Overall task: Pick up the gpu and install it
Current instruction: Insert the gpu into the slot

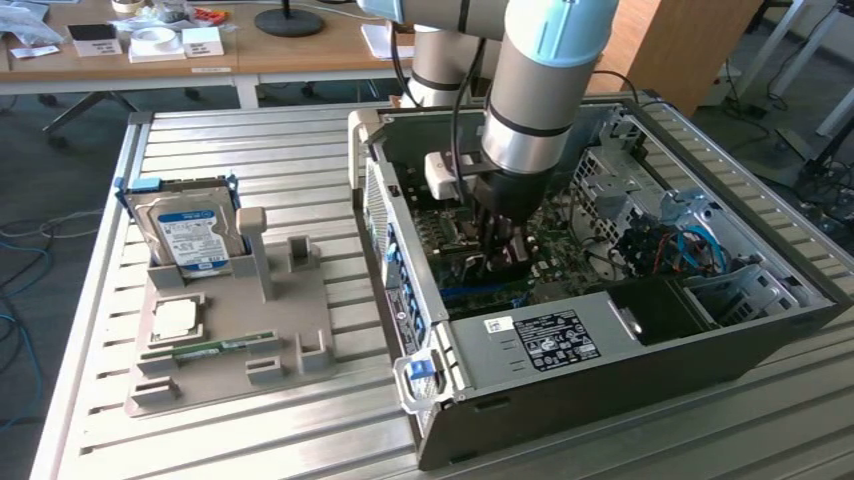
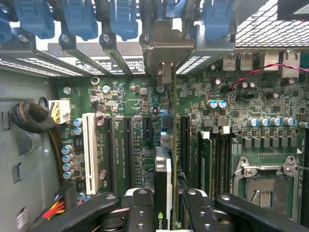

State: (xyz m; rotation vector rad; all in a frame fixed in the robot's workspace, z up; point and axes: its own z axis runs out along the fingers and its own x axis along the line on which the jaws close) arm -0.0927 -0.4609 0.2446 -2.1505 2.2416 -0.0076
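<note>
Overall light: bright and even, daylight-like, in the exterior view.
Glare: pale sheen on the ribbed metal counter [image 1: 267,430], strongest toward 7 o'clock of that view.
Shadows: soft and short beside the grey holder [image 1: 227,340]; the open computer case [image 1: 747,350] is darker inside, below the arm.
Wrist view light: bright patch through the perforated panel [image 2: 270,24] at 1 o'clock; the motherboard [image 2: 231,101] is evenly lit.
Focus: board lettering is crisp, while the pincer [image 2: 163,212] at 6 o'clock is soft.
Distortion: slot brackets [image 2: 116,38] splay outward near 12 o'clock.
</note>
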